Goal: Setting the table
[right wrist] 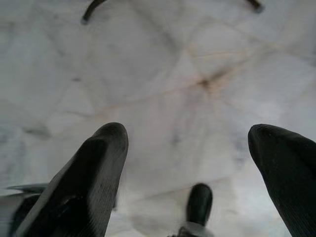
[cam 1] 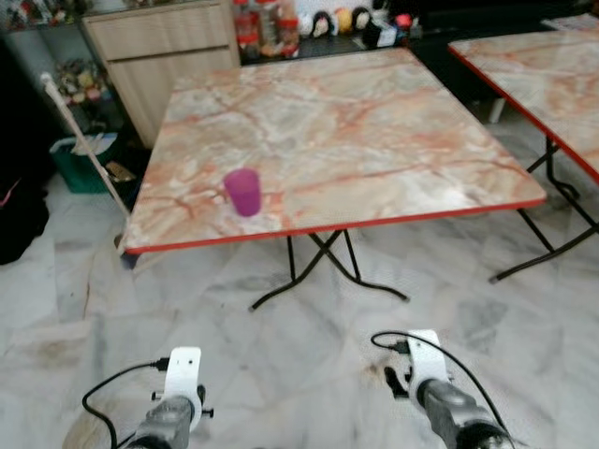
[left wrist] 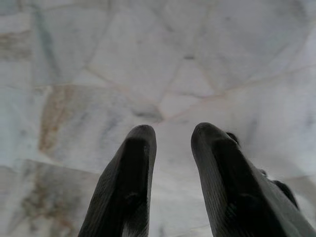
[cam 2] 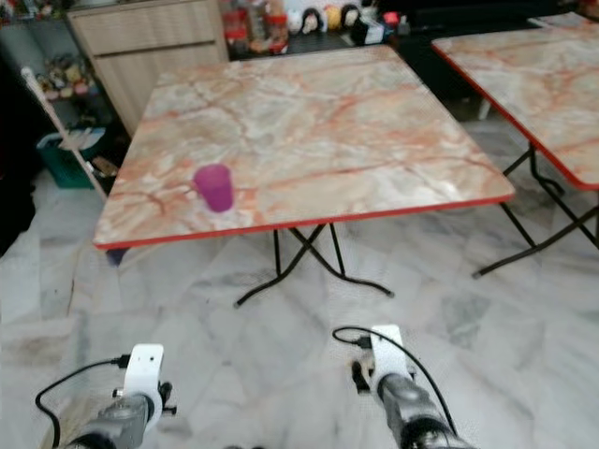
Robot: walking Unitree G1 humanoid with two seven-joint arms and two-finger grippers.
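Note:
A purple cup (cam 1: 243, 192) stands upright near the front left edge of a marble-patterned folding table (cam 1: 374, 122) with a red rim. The table is ahead of me across a stretch of marble floor. Both arms hang low in front of me, the left arm (cam 1: 178, 393) and the right arm (cam 1: 435, 379), well short of the table. In the left wrist view my left gripper (left wrist: 173, 136) is open by a narrow gap, with nothing in it, over the floor. My right gripper (right wrist: 187, 136) is wide open and empty above the floor.
A second marble table (cam 1: 552, 75) stands to the right. A wooden cabinet (cam 1: 159, 47), a leaning broomstick (cam 1: 84, 140) and a green bin (cam 1: 80, 164) sit at the back left. Bottles and figurines (cam 1: 309, 23) line the back. Black crossed table legs (cam 1: 328, 267) reach the floor.

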